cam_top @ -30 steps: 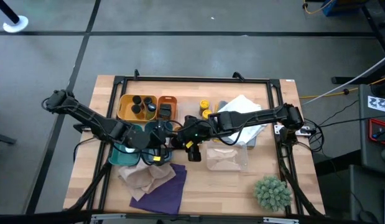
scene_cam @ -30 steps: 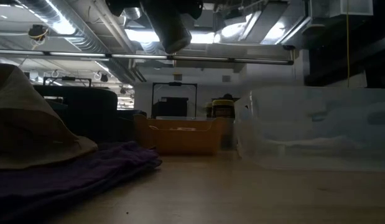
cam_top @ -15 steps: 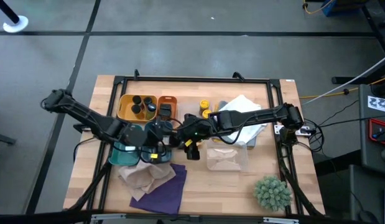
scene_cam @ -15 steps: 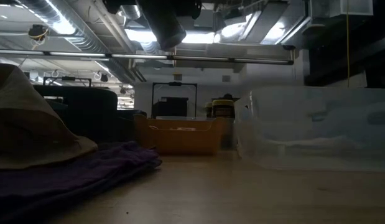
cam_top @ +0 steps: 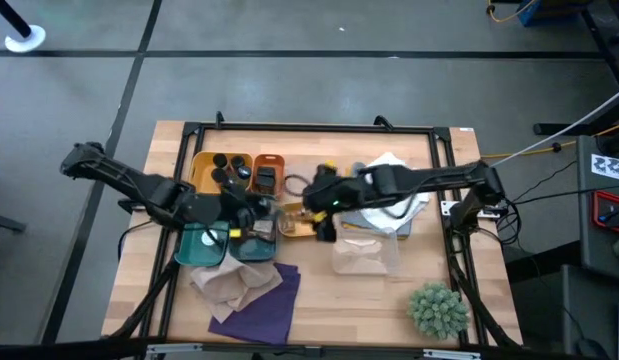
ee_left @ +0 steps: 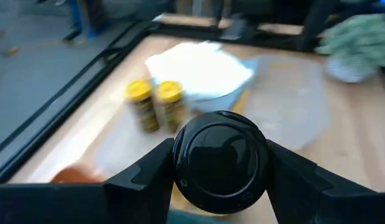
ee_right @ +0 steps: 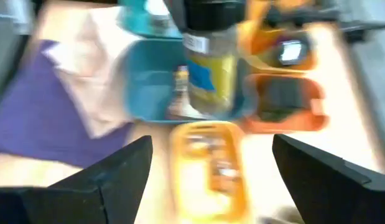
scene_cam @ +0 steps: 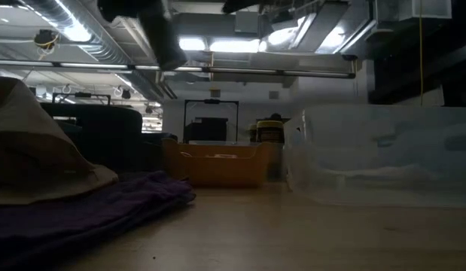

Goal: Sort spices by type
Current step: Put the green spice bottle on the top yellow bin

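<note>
Wooden table (cam_top: 319, 290): left gripper (ee_left: 220, 180) clamps black-capped jar (ee_left: 220, 163); right gripper (ee_right: 208, 180) spread, surroundings blurred.

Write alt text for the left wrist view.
A black-capped jar fills the foreground, held between the left gripper's dark fingers. Beyond it on the wooden table, two yellow-capped jars stand side by side near a crumpled white cloth.

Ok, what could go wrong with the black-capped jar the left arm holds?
The left gripper grips the clear yellow-filled jar only by its black cap, so it could slip. The teal plastic tray, small yellow plastic tray and orange plastic tray sit close together, so a drop may land in the wrong one. The open right gripper nearby might bump it.
</note>
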